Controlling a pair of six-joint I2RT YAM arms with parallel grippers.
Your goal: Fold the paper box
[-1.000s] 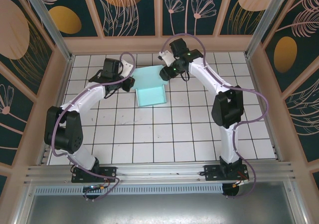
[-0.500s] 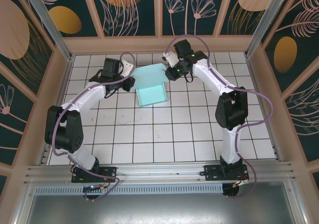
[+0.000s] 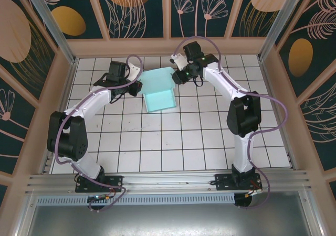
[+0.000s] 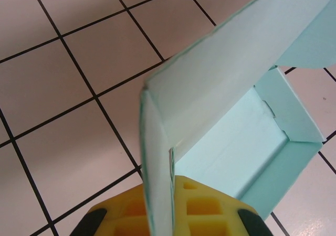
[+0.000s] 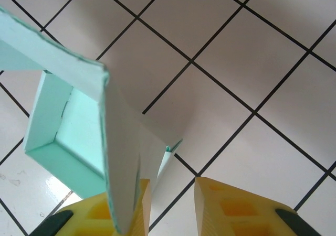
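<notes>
Left wrist: left jaws pinch the paper box (image 4: 220,89); right wrist: right jaws open beside it.

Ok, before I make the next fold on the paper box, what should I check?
1. Left gripper pinching the paper box: ok, shut on a side panel's edge.
2. Right gripper holding card: not ok, jaws stand apart, with the panel against one finger.
3. Tray walls upright: ok.
4. Lid panel folded down: not ok, it stands raised.
5. Box base flat on the tiled table: cannot tell.
</notes>
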